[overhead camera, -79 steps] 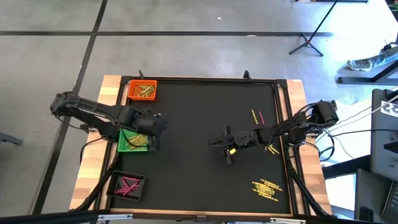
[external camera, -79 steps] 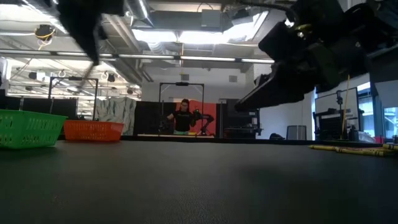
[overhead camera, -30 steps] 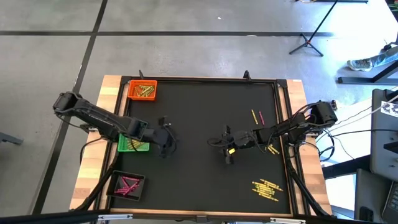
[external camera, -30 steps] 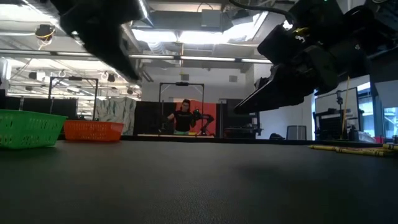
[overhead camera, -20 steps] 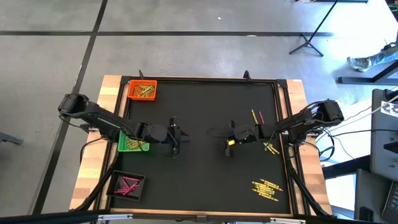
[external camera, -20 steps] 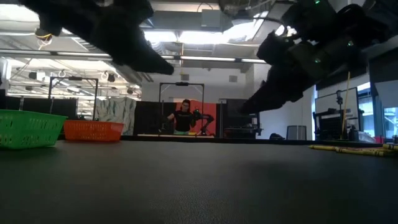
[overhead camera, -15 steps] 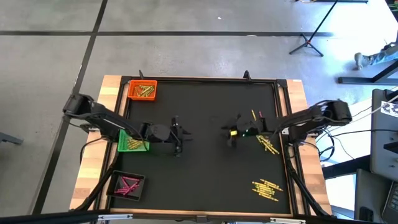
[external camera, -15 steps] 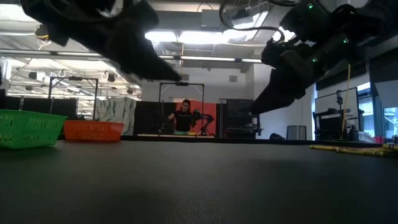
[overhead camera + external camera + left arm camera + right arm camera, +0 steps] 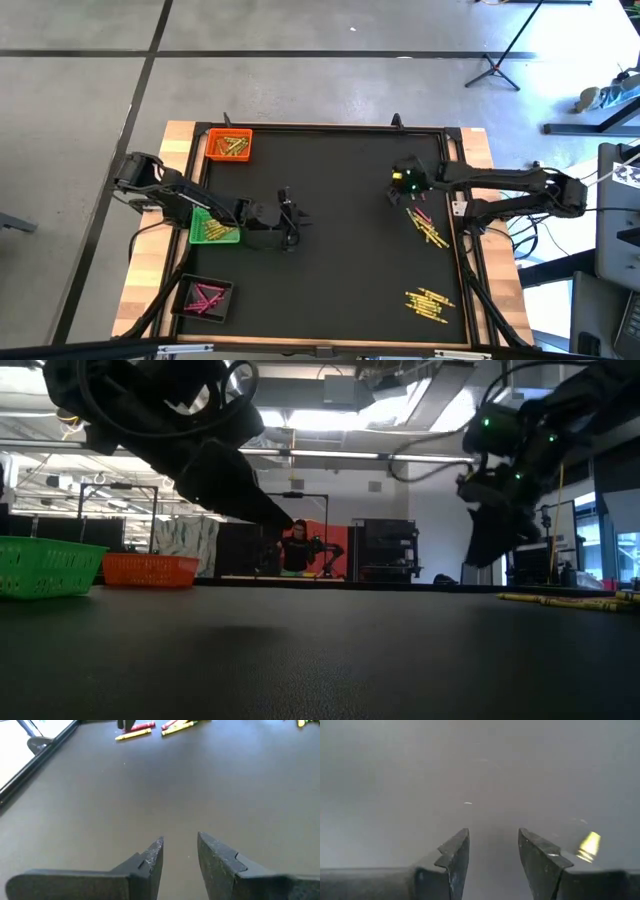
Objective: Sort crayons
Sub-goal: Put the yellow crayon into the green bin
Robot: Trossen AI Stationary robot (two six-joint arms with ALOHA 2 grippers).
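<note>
Loose yellow and pink crayons [image 9: 427, 227] lie on the black mat near the right edge, with a second yellow bunch [image 9: 428, 303] nearer the front. My right gripper [image 9: 396, 194] hangs open and empty just beside the far end of the first bunch. One yellow crayon tip [image 9: 590, 845] shows beside its fingers in the right wrist view. My left gripper [image 9: 291, 226] is open and empty, low over bare mat left of centre, pointing toward the right. The loose crayons [image 9: 134, 732] show far ahead of it.
Three small trays stand along the left edge: orange [image 9: 229, 146] at the far end holding gold crayons, green [image 9: 213, 228] in the middle holding yellow ones, black [image 9: 205, 297] near the front holding pink ones. Bare mat lies between the two grippers.
My right gripper has swung from the table's middle toward the far right, over to the loose crayons, rolling and rising a little as it went. My left gripper has gone from beside the green tray toward the table's middle, sinking and tipping flatter. Both stay open.
</note>
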